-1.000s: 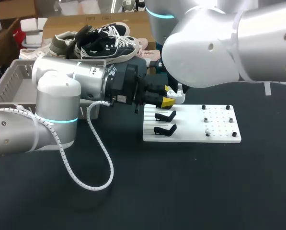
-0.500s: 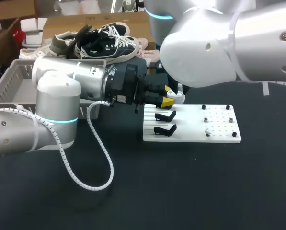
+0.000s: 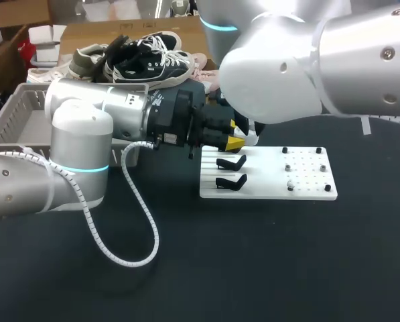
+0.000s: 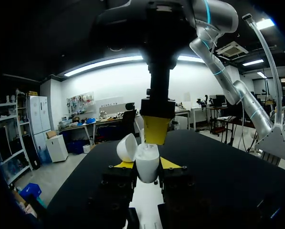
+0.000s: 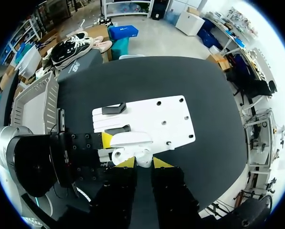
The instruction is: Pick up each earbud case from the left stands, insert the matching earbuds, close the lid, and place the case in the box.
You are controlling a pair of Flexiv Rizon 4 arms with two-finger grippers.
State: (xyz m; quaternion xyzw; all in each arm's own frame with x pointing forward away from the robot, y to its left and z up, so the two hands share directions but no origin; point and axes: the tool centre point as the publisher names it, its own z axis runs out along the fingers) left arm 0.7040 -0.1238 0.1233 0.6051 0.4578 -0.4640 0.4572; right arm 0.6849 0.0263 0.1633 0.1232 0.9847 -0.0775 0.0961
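The left gripper (image 3: 234, 134) was clamped on the white, rounded plastic earbud case (image 4: 147, 164), held above the 11 o'clock corner of the white rectangular stand plate (image 3: 300, 189). Both wrist views showed the case's lid (image 4: 127, 147) hinged open, with the right gripper (image 4: 155, 133) directly above; the head view largely hid the case. The right gripper was slightly open.
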